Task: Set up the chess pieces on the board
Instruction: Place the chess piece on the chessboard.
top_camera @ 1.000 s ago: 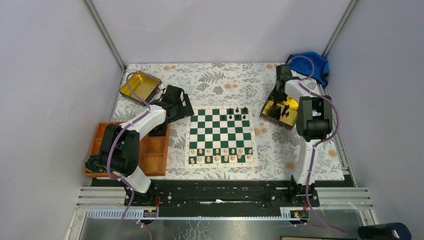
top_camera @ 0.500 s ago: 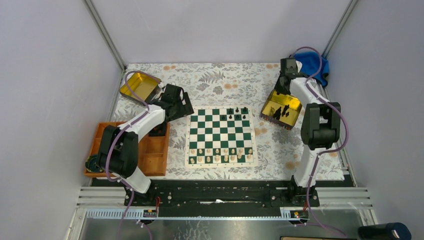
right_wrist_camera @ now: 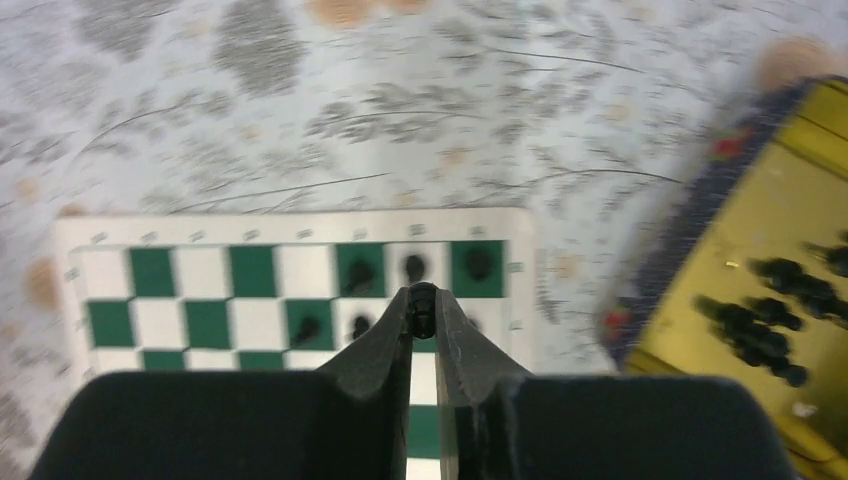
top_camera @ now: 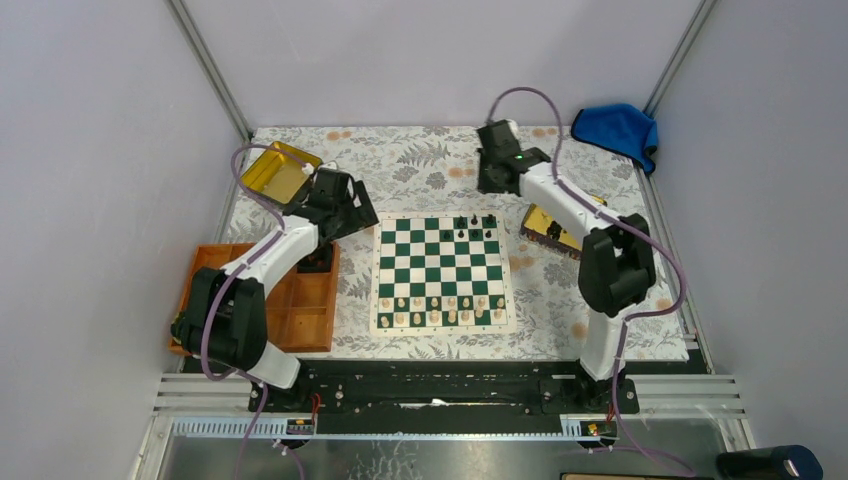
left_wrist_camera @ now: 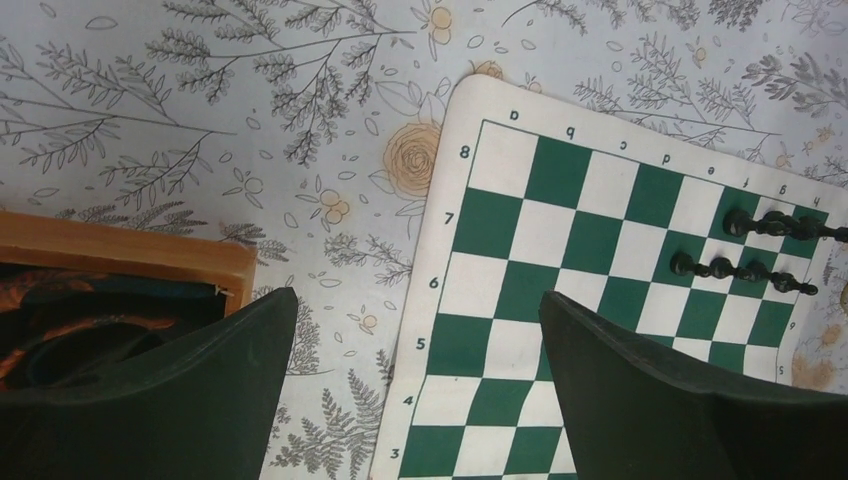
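Observation:
The green-and-white board (top_camera: 443, 300) lies mid-table. Several black chess pieces (top_camera: 474, 228) stand on its far right squares, seen also in the left wrist view as chess pieces (left_wrist_camera: 745, 268). My right gripper (top_camera: 490, 180) hovers just beyond the board's far right corner. In its wrist view the right gripper (right_wrist_camera: 422, 300) is shut on a small black chess piece (right_wrist_camera: 422, 296), above the board (right_wrist_camera: 200, 290). More black pieces (right_wrist_camera: 770, 300) lie in the gold tin (right_wrist_camera: 800, 200). My left gripper (top_camera: 355, 212) hangs by the board's far left corner; in its wrist view the left gripper (left_wrist_camera: 418, 297) is open and holds nothing.
Cream pieces (top_camera: 440, 308) fill the board's near rows. An orange compartment tray (top_camera: 305, 305) sits left of the board under the left arm. A second gold tin (top_camera: 270, 170) is at the far left, a blue cloth (top_camera: 618, 128) at the far right corner.
My right arm has swung left from over the right gold tin to the board's far right corner, carrying a black piece. The left arm has shifted slightly.

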Tool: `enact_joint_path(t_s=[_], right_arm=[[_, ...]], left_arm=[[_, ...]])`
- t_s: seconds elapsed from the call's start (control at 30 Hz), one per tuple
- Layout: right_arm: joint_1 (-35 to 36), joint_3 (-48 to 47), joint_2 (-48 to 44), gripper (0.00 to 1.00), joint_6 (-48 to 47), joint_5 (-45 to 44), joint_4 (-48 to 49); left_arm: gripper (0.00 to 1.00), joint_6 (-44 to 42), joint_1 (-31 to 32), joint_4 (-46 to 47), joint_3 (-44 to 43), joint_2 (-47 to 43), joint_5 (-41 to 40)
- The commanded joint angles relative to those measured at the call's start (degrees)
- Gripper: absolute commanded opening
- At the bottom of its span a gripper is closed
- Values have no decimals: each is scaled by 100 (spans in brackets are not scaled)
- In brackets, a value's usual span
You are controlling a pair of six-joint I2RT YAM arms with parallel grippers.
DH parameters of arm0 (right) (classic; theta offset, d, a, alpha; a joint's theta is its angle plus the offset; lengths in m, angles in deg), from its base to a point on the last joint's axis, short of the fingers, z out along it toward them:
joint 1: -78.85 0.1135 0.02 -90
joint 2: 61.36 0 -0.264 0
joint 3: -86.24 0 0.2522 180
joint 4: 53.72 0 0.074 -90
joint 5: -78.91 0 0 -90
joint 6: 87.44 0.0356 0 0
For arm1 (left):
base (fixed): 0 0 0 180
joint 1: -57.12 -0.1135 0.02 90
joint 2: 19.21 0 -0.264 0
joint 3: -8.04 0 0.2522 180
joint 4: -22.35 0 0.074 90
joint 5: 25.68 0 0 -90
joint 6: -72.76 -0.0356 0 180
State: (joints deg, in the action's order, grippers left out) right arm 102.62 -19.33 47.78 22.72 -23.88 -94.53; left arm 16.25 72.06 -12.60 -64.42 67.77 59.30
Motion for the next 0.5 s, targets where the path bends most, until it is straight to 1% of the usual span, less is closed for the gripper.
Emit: enact_joint_path(t_s=[0.0, 0.23, 0.47], right_arm=[[715, -704, 197, 0, -38, -145, -206], [1543, -1550, 985, 0, -89, -160, -528], [1812, -1735, 1350, 0, -136, -123, -581]], left_arm=[[99, -59, -65, 310, 209, -246, 73], [99, -28, -131, 374, 404, -429, 123], [99, 13, -178, 429, 555, -540, 172]])
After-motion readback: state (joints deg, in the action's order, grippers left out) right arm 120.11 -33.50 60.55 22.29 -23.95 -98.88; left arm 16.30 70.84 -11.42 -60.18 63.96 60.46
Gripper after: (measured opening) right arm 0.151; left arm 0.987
